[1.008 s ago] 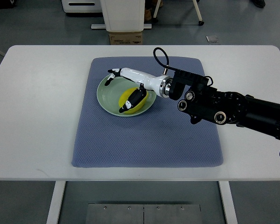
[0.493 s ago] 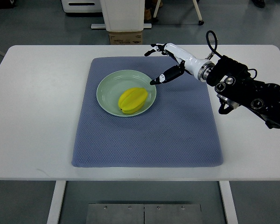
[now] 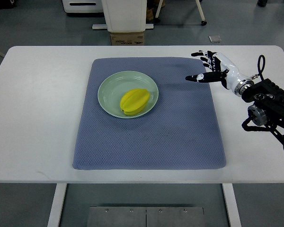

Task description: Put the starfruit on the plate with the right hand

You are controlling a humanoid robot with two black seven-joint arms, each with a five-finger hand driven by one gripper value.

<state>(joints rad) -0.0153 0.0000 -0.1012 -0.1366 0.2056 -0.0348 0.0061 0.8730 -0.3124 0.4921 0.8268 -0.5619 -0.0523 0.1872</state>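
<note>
One starfruit (image 3: 135,101) lies on pale green plate (image 3: 110,86), toward plate's right half, yellow, intact. Plate sits on blue mat (image 3: 151,137), upper-left area of mat; mat spread on white worktop (image 3: 38,118). Right robot hand (image 3: 211,69) above mat's upper-right corner, well apart from plate, fingers spread, holding nothing; thumb points toward plate. Right arm enters from picture's right edge, black forearm over worktop. Cardboard box (image 3: 128,38) on floor beyond worktop's far edge.
</note>
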